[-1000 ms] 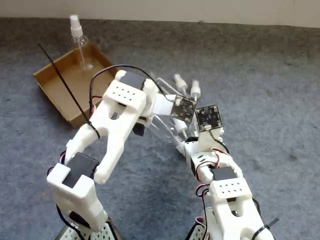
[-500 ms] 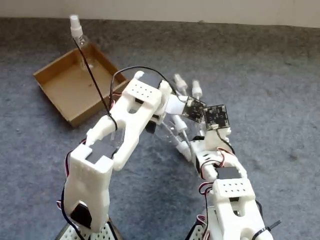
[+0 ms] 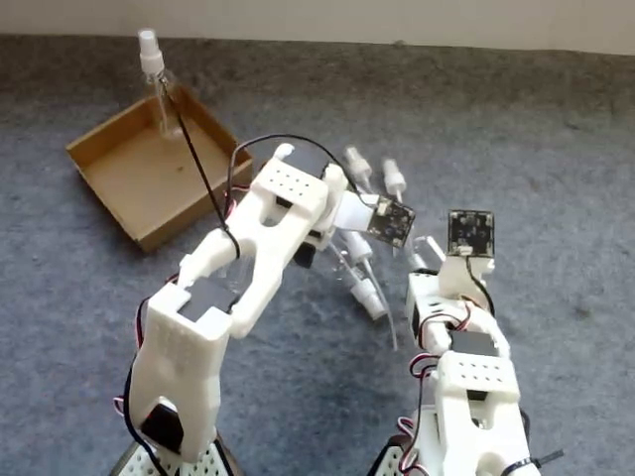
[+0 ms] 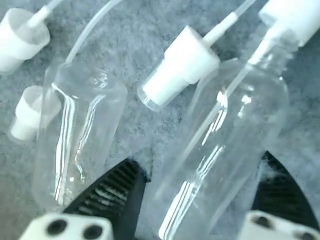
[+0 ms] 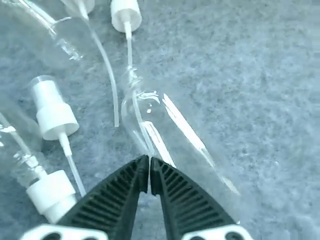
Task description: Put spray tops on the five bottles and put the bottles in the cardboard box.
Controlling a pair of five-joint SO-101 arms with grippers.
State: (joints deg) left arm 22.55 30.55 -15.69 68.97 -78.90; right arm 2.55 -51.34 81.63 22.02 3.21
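In the left wrist view my left gripper (image 4: 195, 192) is open, with one black jaw on each side of a clear bottle (image 4: 220, 145) that lies on the carpet. A spray top (image 4: 285, 20) sits at that bottle's neck. A second clear bottle (image 4: 75, 135) and a loose spray top (image 4: 180, 67) lie beside it. My right gripper (image 5: 149, 169) is shut with nothing in it, its tips just short of another lying bottle (image 5: 170, 127). The cardboard box (image 3: 109, 169) stands at the far left, and one capped bottle (image 3: 159, 84) stands upright at its far corner.
Loose spray tops with long tubes (image 5: 50, 107) (image 5: 125, 12) lie among the bottles in the middle of the grey carpet (image 3: 536, 149). Two more white tops (image 3: 357, 164) (image 3: 394, 178) show past the left arm. A black cable (image 3: 198, 169) crosses over the box.
The left arm has swung forward and to the right, down over the pile of bottles. The right arm has pulled back to the right, away from the pile.
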